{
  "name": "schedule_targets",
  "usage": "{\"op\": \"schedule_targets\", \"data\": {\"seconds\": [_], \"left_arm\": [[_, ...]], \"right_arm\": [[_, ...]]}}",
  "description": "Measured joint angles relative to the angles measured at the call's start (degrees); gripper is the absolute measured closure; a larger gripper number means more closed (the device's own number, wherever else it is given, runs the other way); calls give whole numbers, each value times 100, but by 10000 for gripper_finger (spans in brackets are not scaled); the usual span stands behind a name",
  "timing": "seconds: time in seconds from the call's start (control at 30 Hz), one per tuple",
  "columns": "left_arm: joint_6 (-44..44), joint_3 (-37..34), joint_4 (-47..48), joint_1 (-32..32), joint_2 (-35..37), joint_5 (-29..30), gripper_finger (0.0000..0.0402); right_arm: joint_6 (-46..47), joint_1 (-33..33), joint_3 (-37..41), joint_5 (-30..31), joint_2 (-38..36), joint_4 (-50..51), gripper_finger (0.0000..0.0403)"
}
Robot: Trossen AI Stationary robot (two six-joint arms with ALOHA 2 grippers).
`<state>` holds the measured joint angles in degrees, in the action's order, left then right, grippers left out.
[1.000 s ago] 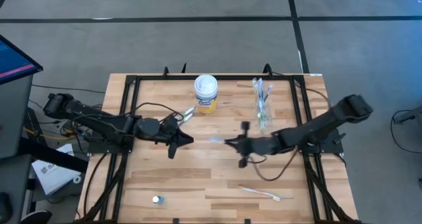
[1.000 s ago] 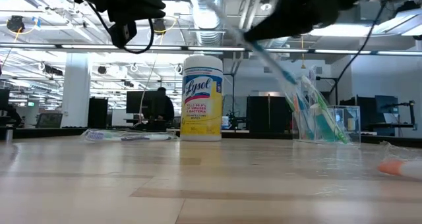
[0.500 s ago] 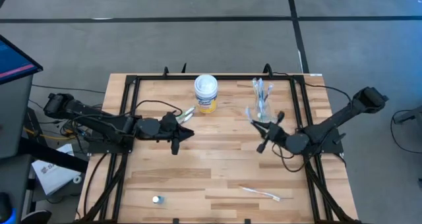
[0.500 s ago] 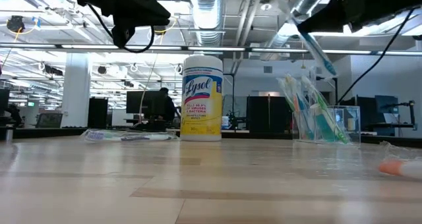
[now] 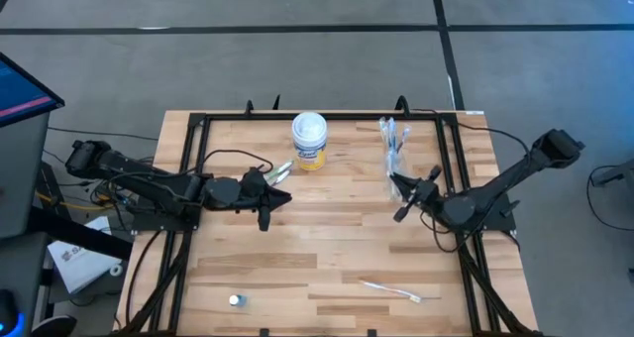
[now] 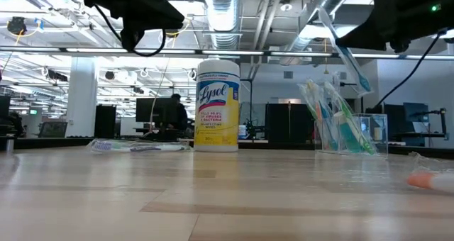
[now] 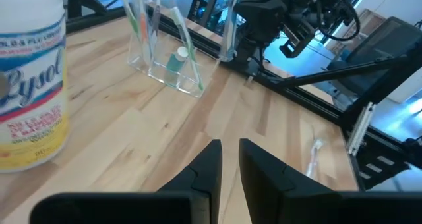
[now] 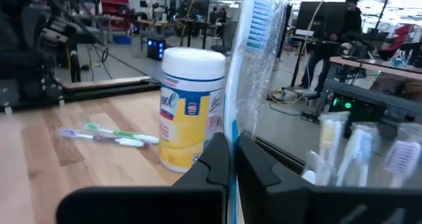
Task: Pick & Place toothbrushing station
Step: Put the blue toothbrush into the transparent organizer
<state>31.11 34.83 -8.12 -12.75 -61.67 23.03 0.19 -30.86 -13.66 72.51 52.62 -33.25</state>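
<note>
The tabletop was pale wood planking inside a black frame. At its far edge stood a white-lidded canister, with two toothbrushes lying just left of it. To the right stood a clear plastic cup holding upright toothbrushes. Near the front edge lay a lone toothbrush on the right and a small cap-like object on the left.

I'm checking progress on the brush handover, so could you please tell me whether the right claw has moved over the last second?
Yes. In the high view the right claw, shut on a toothbrush, has swung from mid-table toward the clear cup on the right.
</note>
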Motion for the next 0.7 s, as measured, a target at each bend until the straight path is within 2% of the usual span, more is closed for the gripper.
{"op": "schedule_targets", "data": {"seconds": [0.37, 0.5, 0.7], "left_arm": [[-92, 0, -15, 0, 0, 150, 353], [-113, 0, -15, -20, 0, 155, 353], [-236, 0, -15, -116, 0, 377, 353]], "right_arm": [[-512, 390, 924, -118, -243, -1756, 403], [-729, 608, 1287, -741, -244, -2665, 403], [-917, 818, 1325, -1097, -245, -2803, 403]]}}
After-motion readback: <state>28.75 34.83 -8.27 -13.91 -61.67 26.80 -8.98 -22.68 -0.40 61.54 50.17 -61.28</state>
